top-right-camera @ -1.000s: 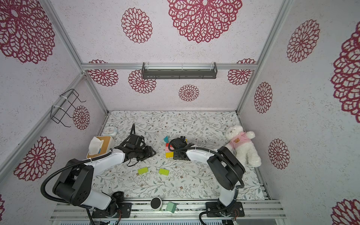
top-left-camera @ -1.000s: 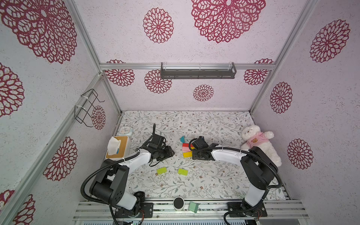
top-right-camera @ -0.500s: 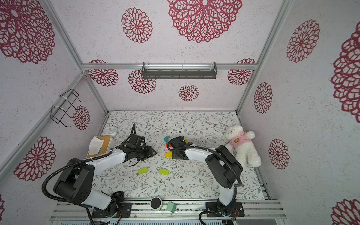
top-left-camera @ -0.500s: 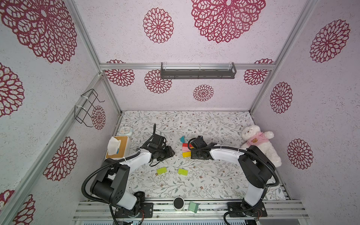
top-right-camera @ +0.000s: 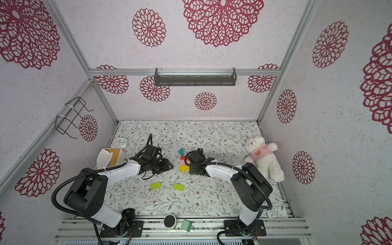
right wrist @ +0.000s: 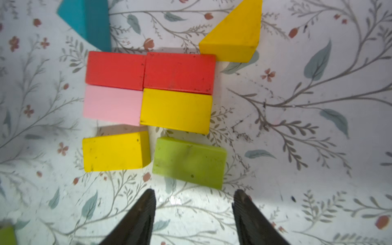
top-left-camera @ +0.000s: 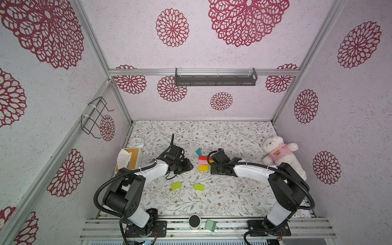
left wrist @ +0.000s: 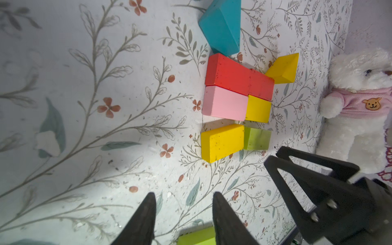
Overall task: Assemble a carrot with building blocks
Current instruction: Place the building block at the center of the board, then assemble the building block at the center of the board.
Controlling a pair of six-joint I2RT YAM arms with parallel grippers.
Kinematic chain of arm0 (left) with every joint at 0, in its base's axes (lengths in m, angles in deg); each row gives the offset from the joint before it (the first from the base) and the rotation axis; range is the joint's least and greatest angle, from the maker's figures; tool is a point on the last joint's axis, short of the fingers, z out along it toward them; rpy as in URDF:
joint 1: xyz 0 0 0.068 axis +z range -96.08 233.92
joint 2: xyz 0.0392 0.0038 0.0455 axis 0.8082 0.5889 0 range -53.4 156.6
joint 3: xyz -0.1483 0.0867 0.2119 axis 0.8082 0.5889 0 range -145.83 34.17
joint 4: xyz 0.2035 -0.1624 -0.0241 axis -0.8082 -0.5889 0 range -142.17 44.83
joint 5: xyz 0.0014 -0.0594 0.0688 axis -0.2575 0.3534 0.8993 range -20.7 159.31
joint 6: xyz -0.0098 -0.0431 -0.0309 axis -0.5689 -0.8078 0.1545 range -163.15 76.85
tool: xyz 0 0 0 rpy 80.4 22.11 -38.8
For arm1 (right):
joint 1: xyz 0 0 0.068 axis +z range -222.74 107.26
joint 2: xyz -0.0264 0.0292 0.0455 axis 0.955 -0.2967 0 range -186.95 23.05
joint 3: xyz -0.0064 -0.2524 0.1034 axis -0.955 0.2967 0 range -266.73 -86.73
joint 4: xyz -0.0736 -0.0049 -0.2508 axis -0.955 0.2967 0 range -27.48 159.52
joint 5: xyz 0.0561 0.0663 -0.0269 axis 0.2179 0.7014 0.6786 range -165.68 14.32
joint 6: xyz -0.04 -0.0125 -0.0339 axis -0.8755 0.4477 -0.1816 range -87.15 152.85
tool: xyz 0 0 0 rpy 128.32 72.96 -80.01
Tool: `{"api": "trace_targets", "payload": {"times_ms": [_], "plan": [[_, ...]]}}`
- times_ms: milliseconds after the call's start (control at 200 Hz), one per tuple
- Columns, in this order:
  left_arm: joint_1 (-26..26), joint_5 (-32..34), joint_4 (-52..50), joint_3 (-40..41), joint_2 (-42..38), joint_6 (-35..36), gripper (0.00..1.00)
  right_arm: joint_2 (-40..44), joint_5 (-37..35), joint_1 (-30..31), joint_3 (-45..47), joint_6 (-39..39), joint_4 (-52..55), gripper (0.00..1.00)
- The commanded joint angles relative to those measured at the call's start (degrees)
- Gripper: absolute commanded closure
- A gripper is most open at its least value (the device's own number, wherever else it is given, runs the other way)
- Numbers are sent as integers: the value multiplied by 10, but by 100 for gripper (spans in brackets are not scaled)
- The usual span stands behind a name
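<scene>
Red, pink, yellow and lime-green blocks lie flat in the middle of the flowery worktop [top-left-camera: 233, 135]. Together they make the carrot [top-left-camera: 203, 163], which is only partly built. Two red blocks [right wrist: 115, 70] sit side by side and touch, making one row. The next row is a pink block [right wrist: 112, 105] and a yellow block [right wrist: 176, 110], pushed up tight against the red ones. After that come a second yellow block [right wrist: 114, 150] and a lime-green block [right wrist: 188, 162]. There is a small gap between these two and another gap to the row before. A teal triangle [right wrist: 89, 19] sits just beside one end of the red row, and a yellow triangle [right wrist: 235, 36] sits just beside the other end. Two loose lime-green blocks [top-left-camera: 176, 185] lie well apart from the carrot, nearer the front edge. The left gripper [left wrist: 184, 195] has its jaws partly apart with nothing in them, near the carrot. The right gripper [right wrist: 194, 193] has its jaws a bit wider apart and is empty too. Its tips are just beside the lime-green block.
</scene>
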Motion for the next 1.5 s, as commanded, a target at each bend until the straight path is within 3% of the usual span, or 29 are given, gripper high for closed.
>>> {"api": "trace_targets", "payload": {"times_ms": [0, 165, 335, 806, 1496], "plan": [[-10, -13, 6, -19, 21, 2, 59, 55, 31, -20, 37, 4, -32, 50], [-23, -15, 9, -44, 59, -7, 71, 81, 51, -61, 81, -3, -64, 76], [-32, -10, 2, -63, 88, -17, 78, 46, 60, -70, 74, -25, -72, 84], [-43, -9, -15, -98, 141, -30, 81, -25, 74, -69, 48, -40, -114, 86], [-33, -5, -12, -110, 154, -32, 81, -55, 74, -49, 15, -31, -112, 85]]}}
